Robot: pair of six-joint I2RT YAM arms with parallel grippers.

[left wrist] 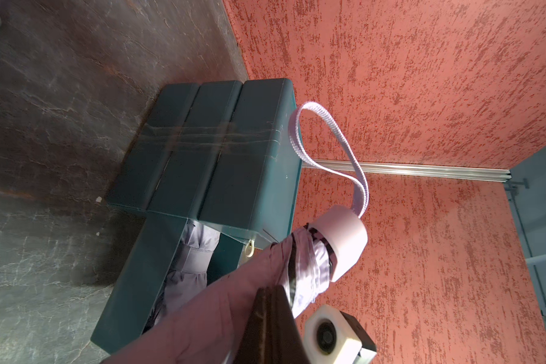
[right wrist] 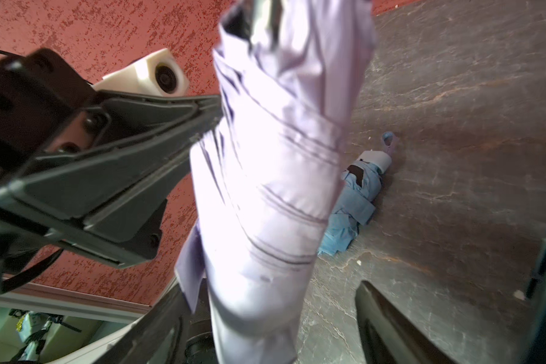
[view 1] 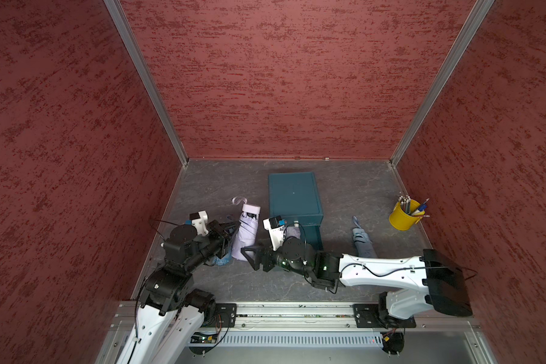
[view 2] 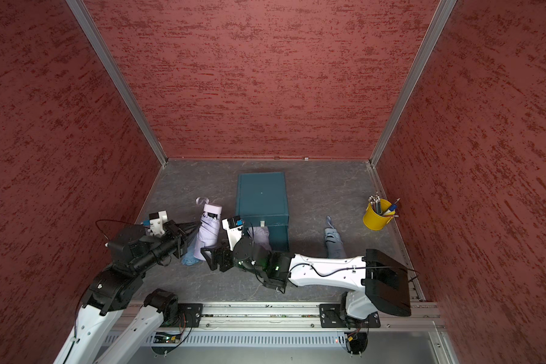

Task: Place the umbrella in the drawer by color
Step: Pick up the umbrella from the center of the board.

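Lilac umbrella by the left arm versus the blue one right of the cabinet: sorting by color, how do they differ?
Colour: the lilac umbrella is pale purple, the blue umbrella grey-blue.
Grip: the lilac umbrella is clamped in the left end effector; the blue umbrella lies loose on the table.
View: the lilac umbrella's pale handle shows; the blue umbrella's near end hides under the right arm.
Both are folded.

Dim, reddish light in both top views, with soft shadow pooling under the right arm [view 1: 382, 271]. Right wrist view now: lilac umbrella [right wrist: 265, 195] flares white, smeared, out of focus close up.
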